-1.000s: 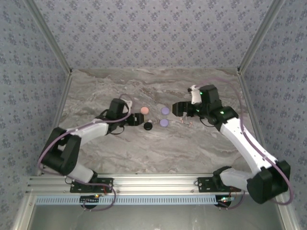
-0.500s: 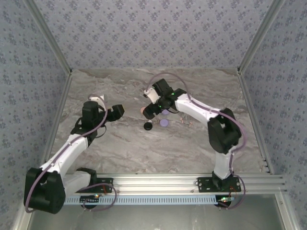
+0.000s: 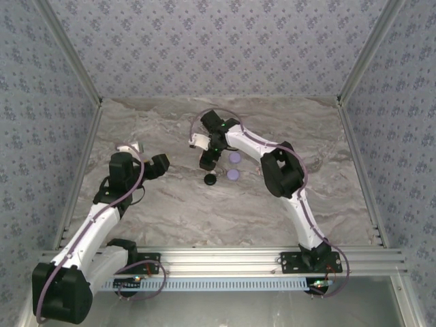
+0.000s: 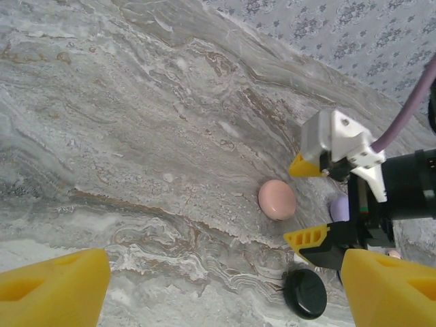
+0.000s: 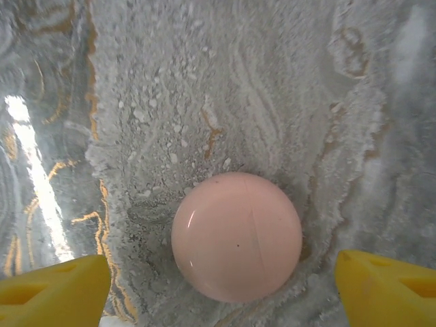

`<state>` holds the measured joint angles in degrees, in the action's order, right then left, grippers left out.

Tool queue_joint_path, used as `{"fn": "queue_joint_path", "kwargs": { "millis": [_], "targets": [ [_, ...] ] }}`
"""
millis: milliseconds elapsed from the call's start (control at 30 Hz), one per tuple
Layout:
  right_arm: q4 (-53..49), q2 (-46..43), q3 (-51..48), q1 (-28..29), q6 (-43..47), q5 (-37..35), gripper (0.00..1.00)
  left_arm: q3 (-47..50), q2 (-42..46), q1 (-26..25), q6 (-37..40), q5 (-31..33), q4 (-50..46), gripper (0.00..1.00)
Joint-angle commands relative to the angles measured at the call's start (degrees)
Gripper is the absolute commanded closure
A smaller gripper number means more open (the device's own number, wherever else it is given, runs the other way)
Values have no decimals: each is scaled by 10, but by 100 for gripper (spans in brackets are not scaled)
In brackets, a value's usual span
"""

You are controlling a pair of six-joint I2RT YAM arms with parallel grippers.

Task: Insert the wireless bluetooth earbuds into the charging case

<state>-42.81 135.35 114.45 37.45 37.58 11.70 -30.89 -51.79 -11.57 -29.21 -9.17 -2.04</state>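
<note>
Right wrist view looked straight down on a pink round disc (image 5: 236, 236) lying flat on the marble bench (image 3: 170, 211). The right fingers (image 5: 51, 289) stood wide open, one yellow tip on each side of it and neither touching. I judged that straddle to be a line-up for a grasp, the disc most likely being taken as a charging case to be steadied or opened before any earbud could go in.

Left wrist view gave the same pairing from the side, with the right arm's yellow tips poised beside the pink disc. A black disc (image 4: 305, 293) lay near it, and a purple disc (image 4: 338, 208) was partly hidden behind the right arm's wrist. A tiny pinkish piece (image 4: 394, 253) by the edge of the picture may have been one of the earbuds, though it was too small to be sure.

The left fingers (image 4: 54, 286) were also spread open, with nothing between them. In the top external view they hovered well apart from the cluster, on its left, which seemed meant to leave the right arm room while staying ready to assist.

No brand, label or writing could be read on any disc or on either arm.
</note>
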Motion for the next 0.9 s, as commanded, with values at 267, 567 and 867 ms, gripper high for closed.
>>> {"fn": "queue_joint_path", "kwargs": {
  "millis": [267,567,867],
  "targets": [
    [-60,53,58,4,28,-5,36,-11,-14,4,1,1,-4,12],
    [8,11,15,1,16,20,56,-26,-35,4,4,-13,0,11],
    [146,-162,-157,-11,-23,37,57,-43,-63,5,-18,-121,48,14]
  ]
}}
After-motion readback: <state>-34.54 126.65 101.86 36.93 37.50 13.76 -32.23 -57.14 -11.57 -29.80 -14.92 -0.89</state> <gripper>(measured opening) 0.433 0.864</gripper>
